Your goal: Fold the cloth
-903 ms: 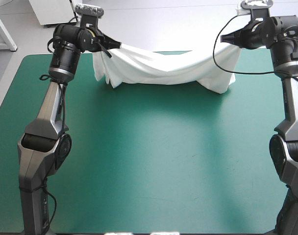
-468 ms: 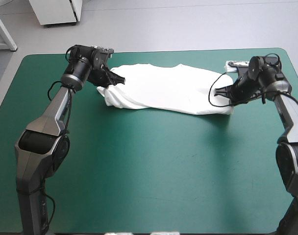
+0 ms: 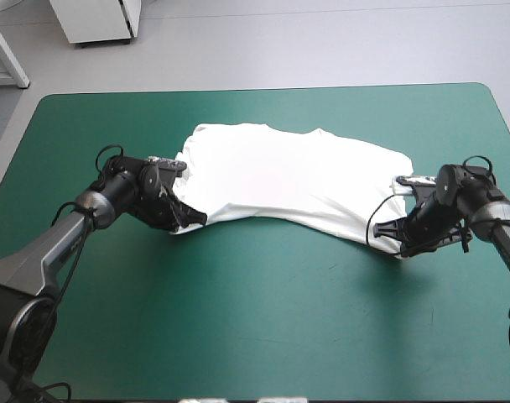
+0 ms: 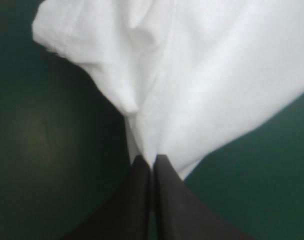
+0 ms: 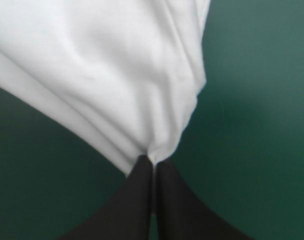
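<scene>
light: bright, even | shadows: soft, beside t-shirt on teal-green cover | glare: t-shirt washed out in wrist views

The white short-sleeved T-shirt, which earlier hung sagging in the air above the far edge of the teal-green table, has come down and now lies spread nearly flat on it, drawn toward the table's middle. The black-fingered left gripper and right gripper have dropped from high over the table's far edge to its surface, drawing back toward its near edge.
</scene>
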